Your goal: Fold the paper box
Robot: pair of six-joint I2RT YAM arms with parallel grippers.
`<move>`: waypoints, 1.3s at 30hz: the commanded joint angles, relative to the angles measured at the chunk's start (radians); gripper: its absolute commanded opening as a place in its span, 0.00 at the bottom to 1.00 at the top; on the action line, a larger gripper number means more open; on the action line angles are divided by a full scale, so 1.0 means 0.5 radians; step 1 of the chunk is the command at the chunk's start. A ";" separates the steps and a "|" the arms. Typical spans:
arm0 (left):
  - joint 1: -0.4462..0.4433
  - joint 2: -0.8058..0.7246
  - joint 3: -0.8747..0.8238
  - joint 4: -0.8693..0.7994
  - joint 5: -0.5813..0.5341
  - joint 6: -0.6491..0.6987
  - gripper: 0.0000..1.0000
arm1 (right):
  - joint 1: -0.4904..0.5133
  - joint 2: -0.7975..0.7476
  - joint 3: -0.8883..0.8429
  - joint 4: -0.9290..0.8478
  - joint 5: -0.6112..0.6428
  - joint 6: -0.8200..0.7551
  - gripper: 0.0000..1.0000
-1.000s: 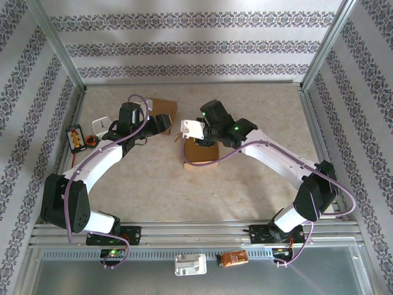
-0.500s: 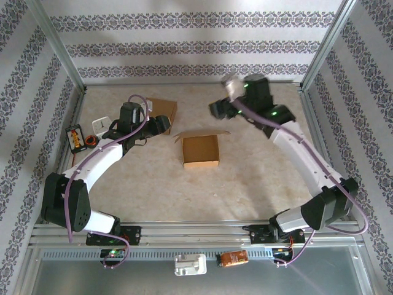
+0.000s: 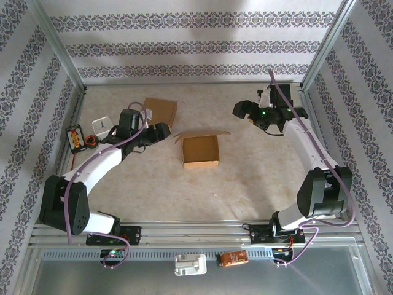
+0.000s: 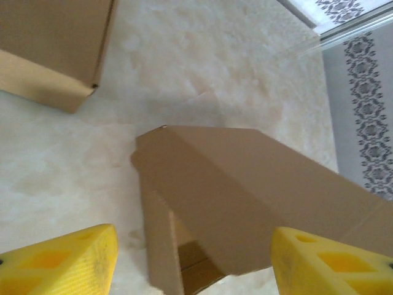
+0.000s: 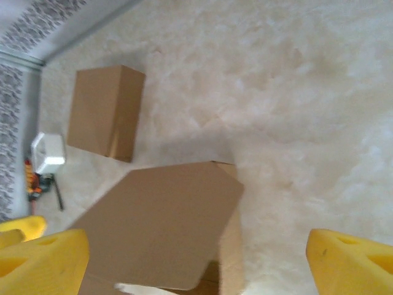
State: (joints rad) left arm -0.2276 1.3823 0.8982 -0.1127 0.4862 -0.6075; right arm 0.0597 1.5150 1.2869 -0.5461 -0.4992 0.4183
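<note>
We see the paper box (image 3: 201, 150) mid-table, open-topped, its lid flap up along the far edge. Our left gripper (image 3: 163, 131) sits just off its ten o'clock corner, jaws spread, holding nothing. Our right gripper (image 3: 239, 110) hangs well apart at two o'clock, likewise wide and empty. A closed box (image 3: 161, 110) lies at eleven o'clock.

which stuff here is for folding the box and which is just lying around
For the job:
open box

Lying about:
closed box
orange meter
white device
white bracket
orange pack
</note>
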 commanded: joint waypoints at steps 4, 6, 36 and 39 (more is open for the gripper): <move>-0.033 -0.291 0.020 -0.338 -0.005 1.183 0.69 | -0.070 -0.153 -0.260 0.000 -0.052 -1.281 0.89; -0.110 -0.405 -0.004 -0.472 0.024 1.439 0.72 | -0.073 -0.212 -0.340 -0.030 -0.126 -1.467 0.89; -0.458 0.153 0.114 -0.045 -0.457 1.062 0.69 | 0.537 0.172 -0.183 0.236 0.446 -1.042 0.54; -0.458 0.187 0.172 -0.081 -0.456 1.002 0.66 | 0.560 0.173 -0.151 0.218 0.451 -1.019 0.53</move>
State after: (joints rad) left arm -0.4454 1.4715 0.9405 -0.1493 0.2821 -0.0303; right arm 0.3260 1.5932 1.1732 -0.4358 -0.3031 -0.1467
